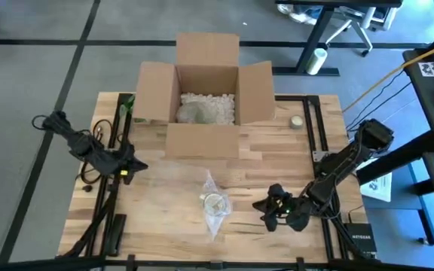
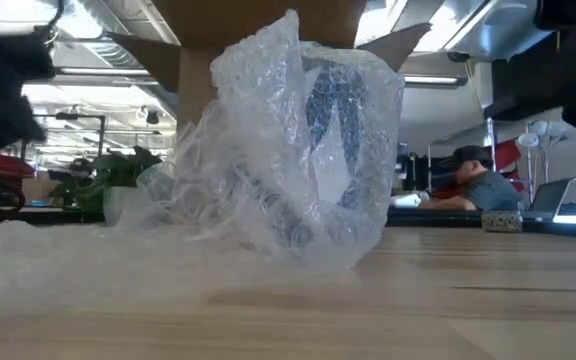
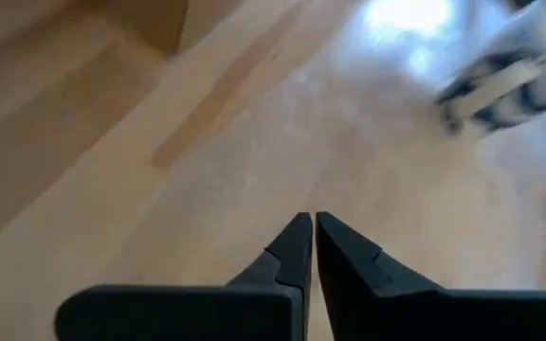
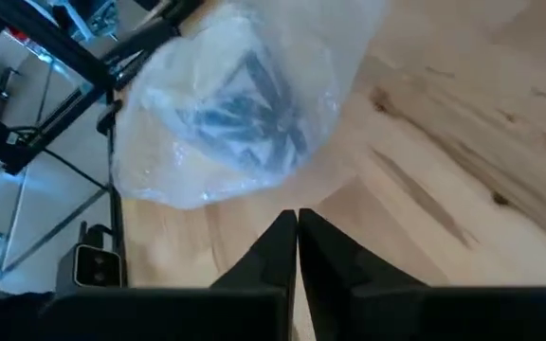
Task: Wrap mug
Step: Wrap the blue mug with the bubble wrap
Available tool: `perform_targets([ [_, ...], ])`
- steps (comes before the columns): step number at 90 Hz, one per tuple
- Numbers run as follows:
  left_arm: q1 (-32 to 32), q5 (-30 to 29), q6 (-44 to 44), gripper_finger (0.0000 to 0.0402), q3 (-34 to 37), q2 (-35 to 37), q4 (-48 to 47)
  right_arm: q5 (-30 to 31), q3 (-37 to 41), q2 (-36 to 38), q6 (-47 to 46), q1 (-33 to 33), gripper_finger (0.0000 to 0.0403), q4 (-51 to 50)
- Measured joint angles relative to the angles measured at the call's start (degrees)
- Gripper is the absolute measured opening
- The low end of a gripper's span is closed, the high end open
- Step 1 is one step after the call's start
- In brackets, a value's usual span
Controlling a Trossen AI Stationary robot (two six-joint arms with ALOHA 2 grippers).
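The mug [image 1: 214, 202], swathed in bubble wrap [image 2: 288, 140], sits mid-table in front of the open cardboard box [image 1: 207, 94], with the right gripper [image 1: 266, 205] just beside it and the left gripper [image 1: 137, 167] farther off, both with fingers pressed together and empty.

High view: even, diffuse overhead light, soft weak shadows on pale wooden plank table [image 1: 262, 169]; image slightly soft. Low view: backlit, bright ceiling strip lights [image 2: 98, 20] blown out; crumpled clear bubble-wrap bundle [image 2: 288, 140] glints with highlights; near table surface blurred, background room hazy. Left wrist view: heavy blur, white glare patch on wood; black left tool [image 3: 312, 237] sharper than the rest. Right wrist view: wrapped bundle soft, wood grain fairly crisp, black right tool [image 4: 296, 232] dark.
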State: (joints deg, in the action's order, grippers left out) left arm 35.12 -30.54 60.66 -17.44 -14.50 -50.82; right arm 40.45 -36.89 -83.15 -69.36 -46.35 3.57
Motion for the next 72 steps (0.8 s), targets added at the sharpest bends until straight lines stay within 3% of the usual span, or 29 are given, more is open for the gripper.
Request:
perform_targets([
  [30, 0.0, 4.75, 6.77, 0.0, 1.11, -15.05, 1.18, 0.11, -1.55, 0.0, 3.89, 1.05, 0.0, 0.01],
  [72, 0.0, 9.68, 9.94, 0.0, 1.11, -35.61, 10.96, 0.09, -1.55, -0.02, 8.13, 1.03, 0.0, 3.5],
])
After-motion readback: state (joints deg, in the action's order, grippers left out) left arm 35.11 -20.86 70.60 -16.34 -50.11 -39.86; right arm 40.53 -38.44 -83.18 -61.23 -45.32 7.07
